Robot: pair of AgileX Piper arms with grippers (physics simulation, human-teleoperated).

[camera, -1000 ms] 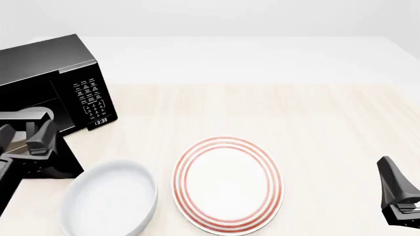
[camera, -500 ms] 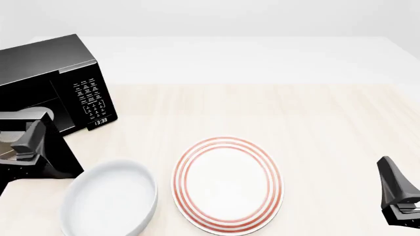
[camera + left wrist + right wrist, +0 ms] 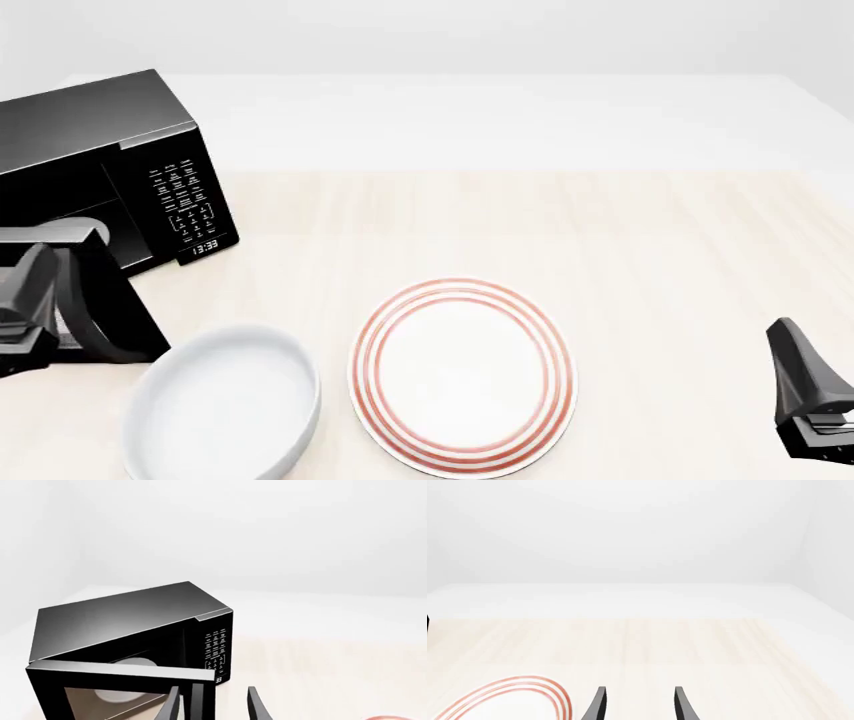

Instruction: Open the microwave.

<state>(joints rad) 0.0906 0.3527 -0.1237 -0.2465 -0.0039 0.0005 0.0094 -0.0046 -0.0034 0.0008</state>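
The glossy black microwave (image 3: 100,130) stands at the table's far left, keypad and clock facing right. Its door (image 3: 120,310) is swung wide open toward the near edge. In the left wrist view the microwave (image 3: 127,615) shows its white turntable (image 3: 137,662) in the cavity, and the door (image 3: 100,692) stands in front with its free edge in line with the gap between my fingers. My left gripper (image 3: 34,300) (image 3: 213,707) is open at the view's left edge, beside the door and gripping nothing. My right gripper (image 3: 807,400) (image 3: 639,707) is open and empty at the near right.
A white bowl (image 3: 220,405) sits near the front edge, just right of the open door. A red-ringed white plate (image 3: 461,375) (image 3: 507,700) lies beside it at the front centre. Bare wooden tabletop (image 3: 561,220) stretches beyond them.
My left gripper has drawn back to the left, away from the door's free edge. The door stays open at the same angle. The right arm has not moved.
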